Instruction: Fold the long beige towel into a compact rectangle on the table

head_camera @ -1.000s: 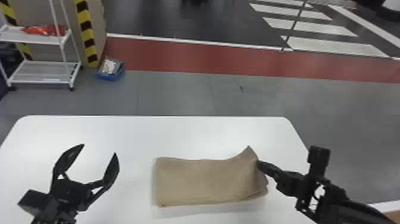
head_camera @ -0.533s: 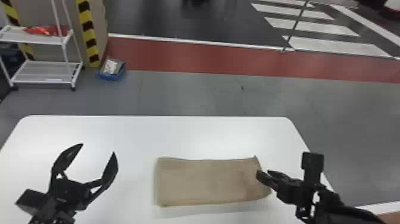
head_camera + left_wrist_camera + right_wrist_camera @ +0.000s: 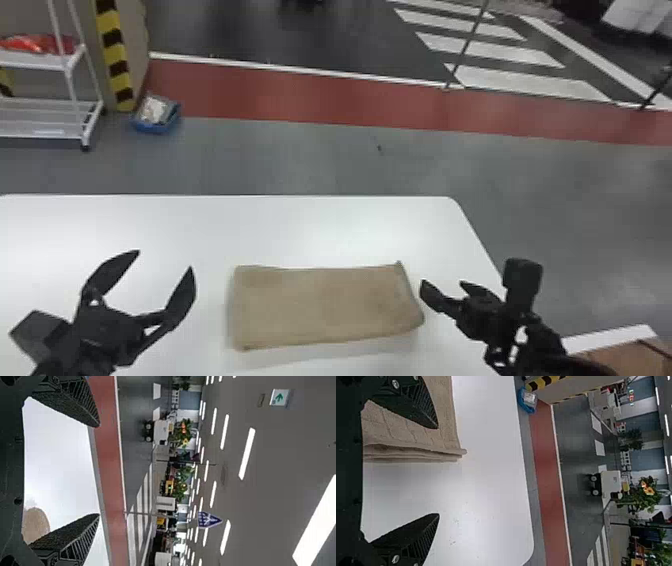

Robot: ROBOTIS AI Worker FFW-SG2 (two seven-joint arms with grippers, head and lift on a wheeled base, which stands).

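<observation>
Beige towel on table, just left of right end effector.

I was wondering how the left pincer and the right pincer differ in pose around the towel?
The left pincer is off the left end of the towel, while the right pincer is close by its right end. In the head view, the left pincer points mostly toward the far side of the table, whereas the right pincer points sideways, toward the towel. Both are black and open, and neither holds the towel.
</observation>
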